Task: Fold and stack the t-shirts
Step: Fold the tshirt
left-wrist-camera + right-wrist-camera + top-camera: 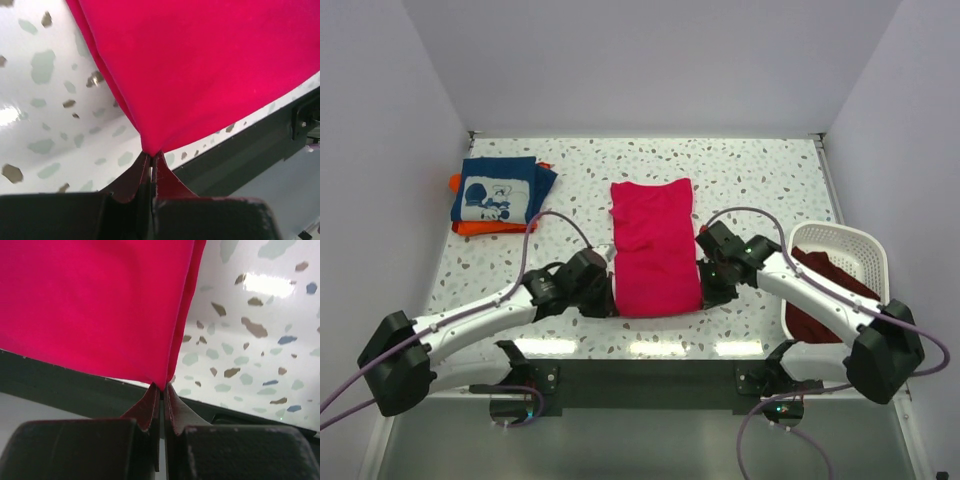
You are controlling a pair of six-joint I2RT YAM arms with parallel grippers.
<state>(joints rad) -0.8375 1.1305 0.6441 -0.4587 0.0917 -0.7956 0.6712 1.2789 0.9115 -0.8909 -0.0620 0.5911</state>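
I have the bright crimson-pink soft-cloth t-shirt (655, 248) lying lengthwise in the middle of the speckled white worktop (770, 180). It is folded into a long narrow panel, and its near end stops a little short of the front edge between my two arms.

The left pincer (151, 156) is clamped tight on the near left corner of that shirt. In the left wrist view the two fingers meet with only a hairline between them, and the pink cloth fans out from their tips, over the worktop. The right pincer (162, 388) is closed just as hard on the near right corner. There the cloth spreads away from the tips, with a doubled edge running along its right side.

At the far left of the worktop, well apart from the pink shirt, sits a folded navy t-shirt with white cartoon print (500, 190). It lies on top of a folded orange t-shirt (480, 227), whose edges show along the left and near sides.

At the right edge stands a white plastic lattice laundry basket (845, 238) holding dark maroon cloth (810, 325). I cannot tell how many garments are in it. My right arm passes over its near left side.
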